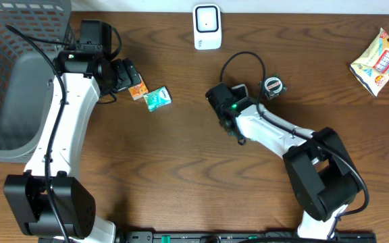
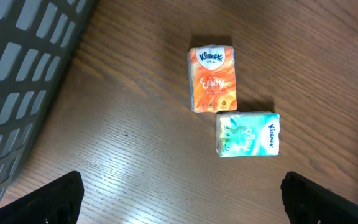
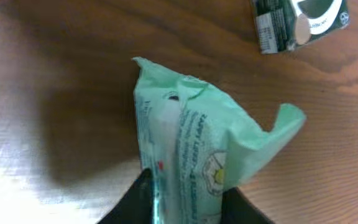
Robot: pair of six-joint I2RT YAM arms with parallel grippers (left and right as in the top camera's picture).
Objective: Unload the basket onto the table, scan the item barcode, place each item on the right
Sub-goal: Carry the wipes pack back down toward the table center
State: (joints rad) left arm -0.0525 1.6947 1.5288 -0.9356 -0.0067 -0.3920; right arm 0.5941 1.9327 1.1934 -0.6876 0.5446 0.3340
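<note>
A pale green soft packet (image 3: 191,137) is held tilted just over the wooden table, printed side towards the camera. My right gripper (image 3: 185,186) is shut on its lower end, one black finger pressing each side. From overhead the right gripper (image 1: 229,113) sits mid-table and hides the packet. The white barcode scanner (image 1: 207,27) stands at the far edge, well beyond it. My left gripper (image 2: 182,202) is open and hovers above the table, holding nothing. An orange tissue pack (image 2: 212,78) and a teal tissue pack (image 2: 247,134) lie just ahead of it.
A grey mesh basket (image 1: 5,81) fills the left side. A small dark packet (image 1: 273,86) lies just right of the right gripper, also seen in the right wrist view (image 3: 300,22). A snack bag (image 1: 378,62) lies at the far right.
</note>
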